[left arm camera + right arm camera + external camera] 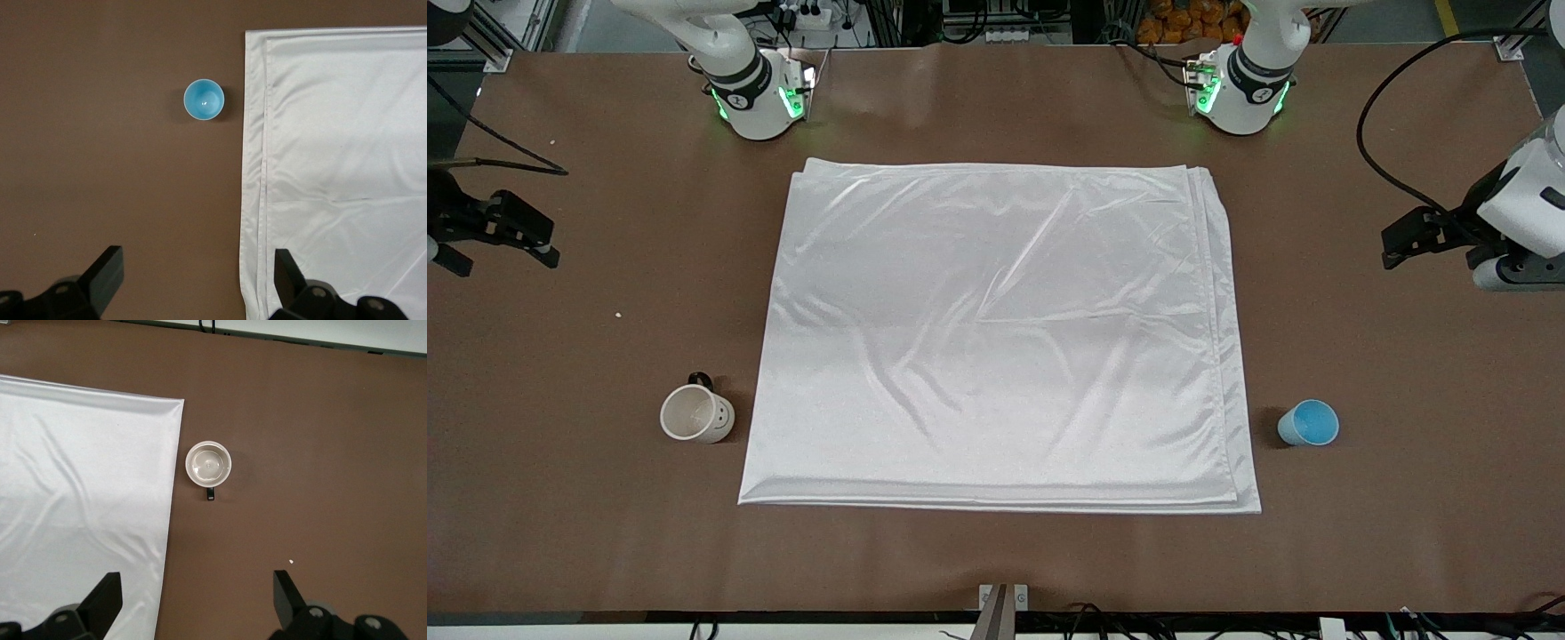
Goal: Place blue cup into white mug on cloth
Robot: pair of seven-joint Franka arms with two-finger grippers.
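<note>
The cloth lies flat in the middle of the brown table. The white mug stands upright on the bare table beside the cloth's near corner, toward the right arm's end. The blue cup stands upright on the bare table beside the cloth, toward the left arm's end. My left gripper is open and empty, up over the table's left-arm end; its wrist view shows the cup and the cloth's edge. My right gripper is open and empty over the right-arm end; its wrist view shows the mug and the cloth.
A small white crumb lies on the table between the right gripper and the mug. The two arm bases stand at the table's edge farthest from the front camera. A metal bracket sits at the near edge.
</note>
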